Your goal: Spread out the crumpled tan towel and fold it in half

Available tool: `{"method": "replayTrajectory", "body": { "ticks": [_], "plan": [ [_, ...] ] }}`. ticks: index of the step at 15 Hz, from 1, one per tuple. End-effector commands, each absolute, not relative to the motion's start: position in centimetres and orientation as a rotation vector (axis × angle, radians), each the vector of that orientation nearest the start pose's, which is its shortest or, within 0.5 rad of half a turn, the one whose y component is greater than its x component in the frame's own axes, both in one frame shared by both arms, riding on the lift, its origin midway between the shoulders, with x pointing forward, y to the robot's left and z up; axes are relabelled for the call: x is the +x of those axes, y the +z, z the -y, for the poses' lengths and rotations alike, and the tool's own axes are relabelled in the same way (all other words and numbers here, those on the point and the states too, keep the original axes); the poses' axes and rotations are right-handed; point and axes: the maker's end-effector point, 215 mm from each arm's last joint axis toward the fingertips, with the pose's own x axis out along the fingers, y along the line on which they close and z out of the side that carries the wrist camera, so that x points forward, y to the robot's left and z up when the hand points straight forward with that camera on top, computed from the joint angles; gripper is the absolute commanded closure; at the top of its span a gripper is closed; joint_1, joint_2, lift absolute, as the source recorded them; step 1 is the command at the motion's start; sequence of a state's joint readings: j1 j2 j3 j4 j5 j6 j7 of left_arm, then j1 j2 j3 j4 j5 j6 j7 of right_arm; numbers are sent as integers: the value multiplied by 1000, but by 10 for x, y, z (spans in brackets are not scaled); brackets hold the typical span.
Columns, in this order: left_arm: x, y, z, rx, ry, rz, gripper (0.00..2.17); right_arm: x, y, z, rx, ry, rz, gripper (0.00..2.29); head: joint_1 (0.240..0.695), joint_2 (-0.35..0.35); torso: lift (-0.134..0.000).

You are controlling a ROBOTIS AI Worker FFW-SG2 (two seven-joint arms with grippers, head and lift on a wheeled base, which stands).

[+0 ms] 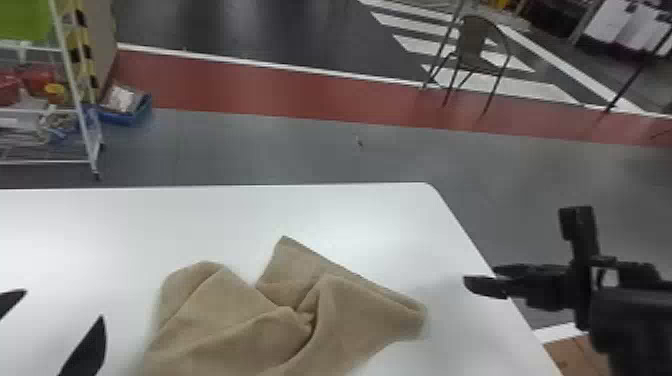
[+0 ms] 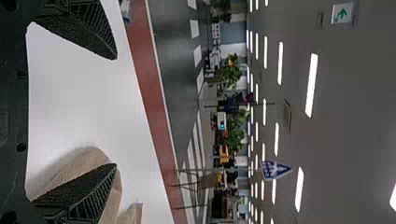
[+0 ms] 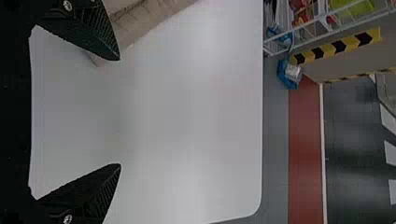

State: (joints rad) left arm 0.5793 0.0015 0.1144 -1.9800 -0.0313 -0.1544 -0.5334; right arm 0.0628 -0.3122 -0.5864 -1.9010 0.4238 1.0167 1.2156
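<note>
Right now, I have my left gripper (image 1: 64, 304) and right gripper (image 1: 480, 278) open. Between them, the tan towel (image 1: 370, 315) lies crumpled on the tabletop (image 1: 125, 225).

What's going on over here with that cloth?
A two-armed robot is meant to spread out the tan towel and fold it in half. Right now the towel lies crumpled on the white table, not yet folded. The left tool and right tool are open on either side, holding nothing.
</note>
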Motion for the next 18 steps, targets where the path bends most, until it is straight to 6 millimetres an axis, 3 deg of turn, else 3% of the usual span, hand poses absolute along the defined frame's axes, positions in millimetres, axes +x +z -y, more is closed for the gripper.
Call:
{"method": "replayTrajectory", "body": {
  "ticks": [1, 4, 6, 10, 14, 16, 18],
  "plan": [
    [380, -373, -168, 133, -555, -59, 103, 416, -413, 508, 77, 135, -824, 70, 695, -350, -121],
    [353, -381, -153, 147, -753, -109, 164, 422, -408, 522, 151, 63, -830, 70, 695, -350, -121],
    [337, -400, -144, 85, -866, -218, 164, 426, -407, 519, 148, 59, -830, 70, 695, -350, -121],
    [330, -424, -129, -11, -937, -377, 181, 430, -417, 508, 135, 75, -855, 70, 695, -350, -121],
    [317, -429, -107, -133, -1031, -482, 211, 429, -421, 507, 129, 74, -867, 70, 695, -350, -121],
    [319, -434, -96, -110, -1046, -495, 248, 429, -423, 507, 128, 73, -870, 70, 695, -350, -121],
    [327, -440, -89, -100, -1058, -508, 853, 429, -425, 504, 132, 78, -874, 70, 695, -350, -121]
  ]
}}
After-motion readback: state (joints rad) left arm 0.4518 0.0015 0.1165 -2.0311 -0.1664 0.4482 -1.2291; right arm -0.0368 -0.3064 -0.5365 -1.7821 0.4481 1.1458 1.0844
